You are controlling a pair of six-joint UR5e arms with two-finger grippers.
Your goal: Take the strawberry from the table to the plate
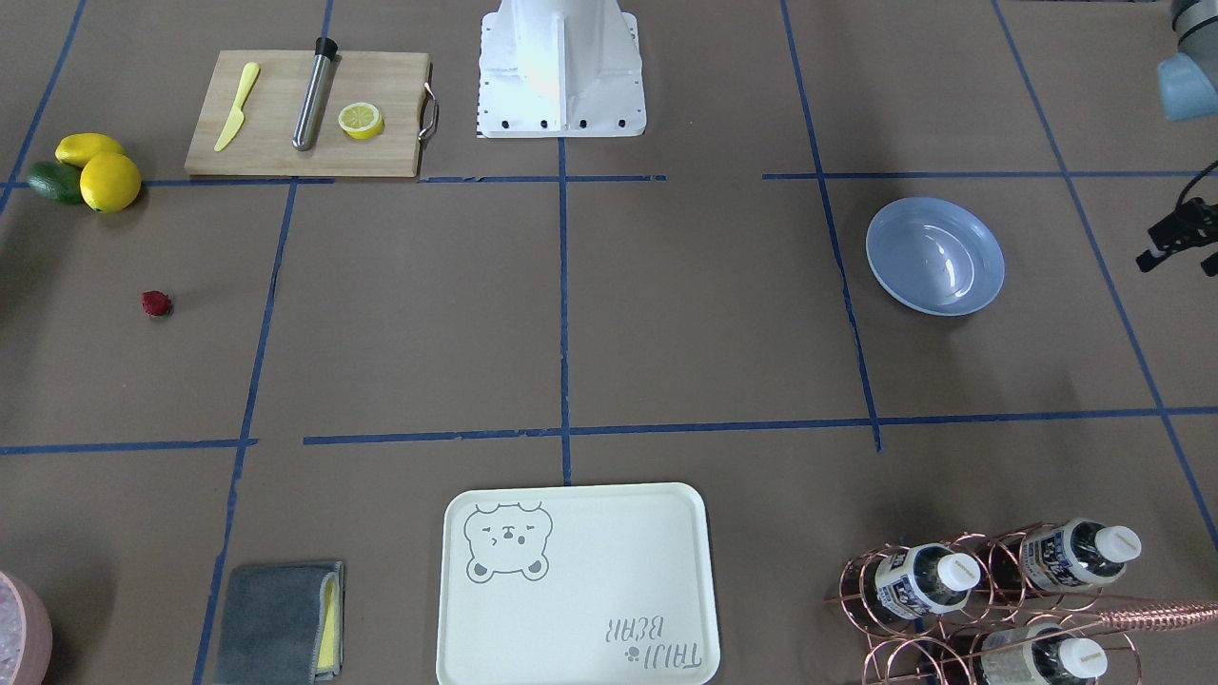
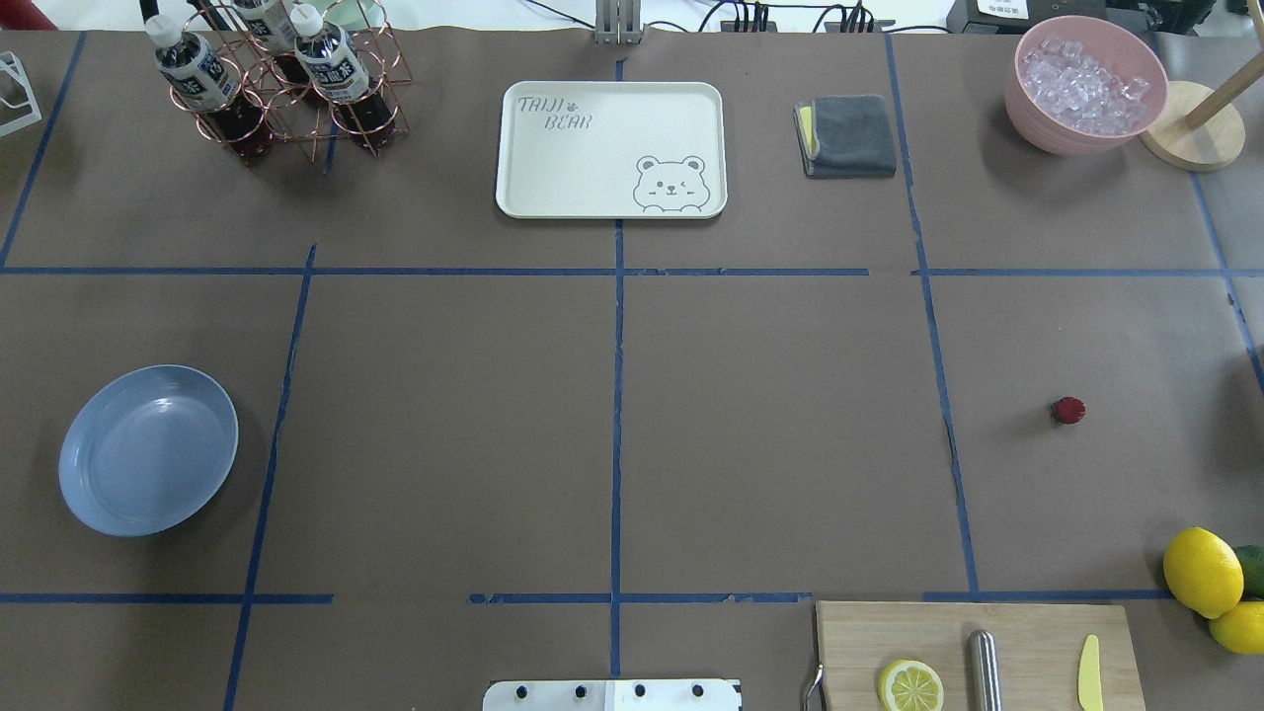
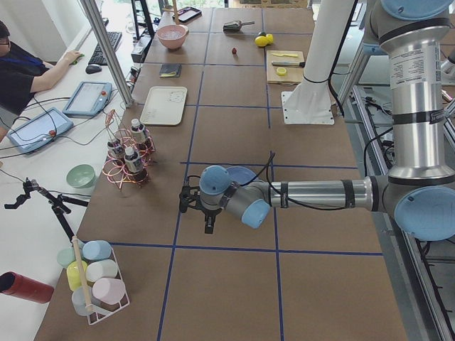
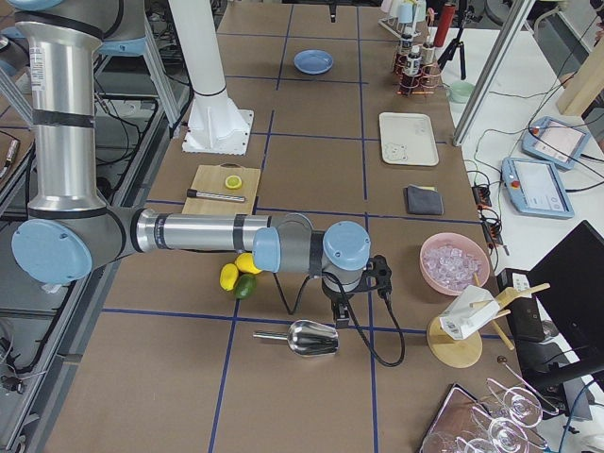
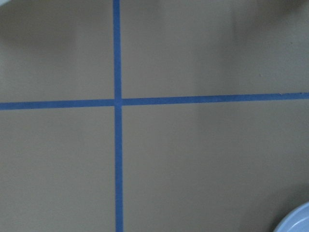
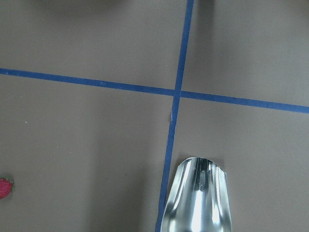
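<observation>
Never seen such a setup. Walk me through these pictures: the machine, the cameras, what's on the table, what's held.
The machine is a two-armed robot at a brown table marked with blue tape. Its left gripper and right gripper hover, seemingly holding nothing; open or shut, I cannot tell. Two pictures look down from opposite sides, two from the table's ends, two from wrist cameras. A strawberry lies alone on the robot's right; the blue plate sits empty on its left. Also there: tray, cutting board, lemons, bottles, cloth, ice bowl, metal scoop.
</observation>
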